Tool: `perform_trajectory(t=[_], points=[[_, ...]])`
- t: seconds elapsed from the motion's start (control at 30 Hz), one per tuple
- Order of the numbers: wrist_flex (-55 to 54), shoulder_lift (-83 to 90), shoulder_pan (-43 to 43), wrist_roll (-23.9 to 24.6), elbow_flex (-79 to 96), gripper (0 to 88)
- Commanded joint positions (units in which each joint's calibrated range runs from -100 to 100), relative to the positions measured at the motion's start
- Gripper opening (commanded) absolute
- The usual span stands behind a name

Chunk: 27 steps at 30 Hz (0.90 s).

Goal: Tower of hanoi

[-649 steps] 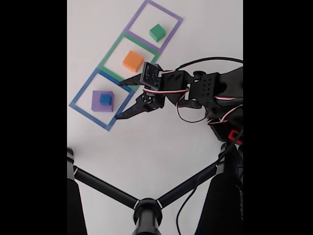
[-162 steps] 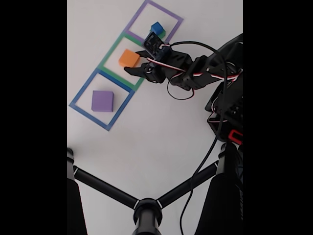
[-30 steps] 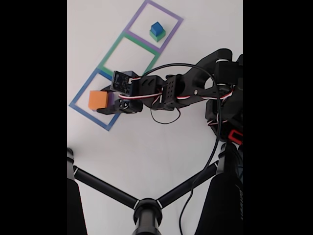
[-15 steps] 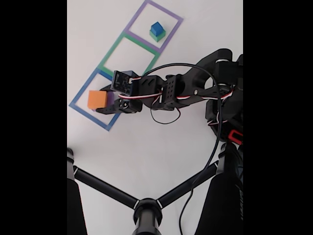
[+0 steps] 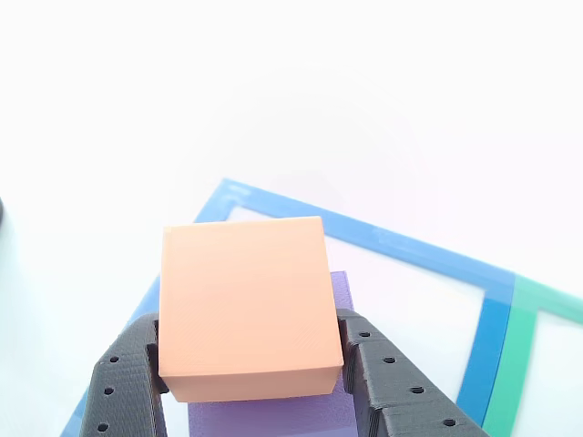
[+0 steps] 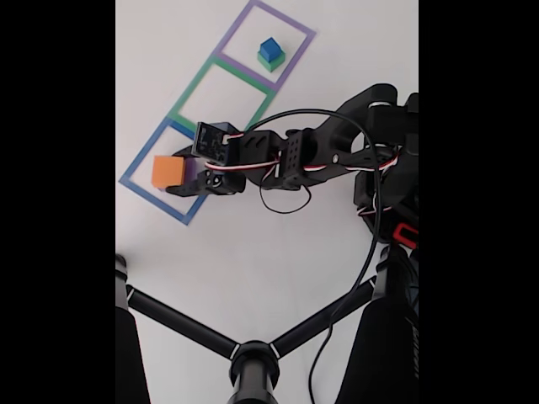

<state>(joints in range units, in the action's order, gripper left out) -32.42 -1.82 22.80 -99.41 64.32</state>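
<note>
My gripper (image 5: 250,369) is shut on the orange block (image 5: 241,305), one dark finger on each side of it. Directly beneath shows the purple slab (image 5: 273,417), which sticks out to the right of the orange block and toward the camera; I cannot tell whether the two touch. In the fixed view the gripper (image 6: 178,173) holds the orange block (image 6: 167,171) over the purple slab (image 6: 192,172) inside the blue square outline (image 6: 135,168). The blue cube (image 6: 269,47) sits on the green block (image 6: 270,61) in the purple outline (image 6: 295,25) at the top.
The green outline (image 6: 189,88) in the middle holds nothing. A black stand with three bars (image 6: 253,362) crosses the bottom of the fixed view. The arm's body and cables (image 6: 370,168) stand at the right. Bare white table lies left of the outlines.
</note>
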Motion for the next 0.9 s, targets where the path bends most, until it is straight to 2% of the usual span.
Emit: perform_trajectory(t=[0.0,0.27,0.87], points=[[-2.31,0.73,-0.36,-0.59,0.23,5.8],[-2.80,0.73,-0.46,-0.59,0.87,9.5],[-3.93,0.73,-0.56,-0.59,1.59,25.9]])
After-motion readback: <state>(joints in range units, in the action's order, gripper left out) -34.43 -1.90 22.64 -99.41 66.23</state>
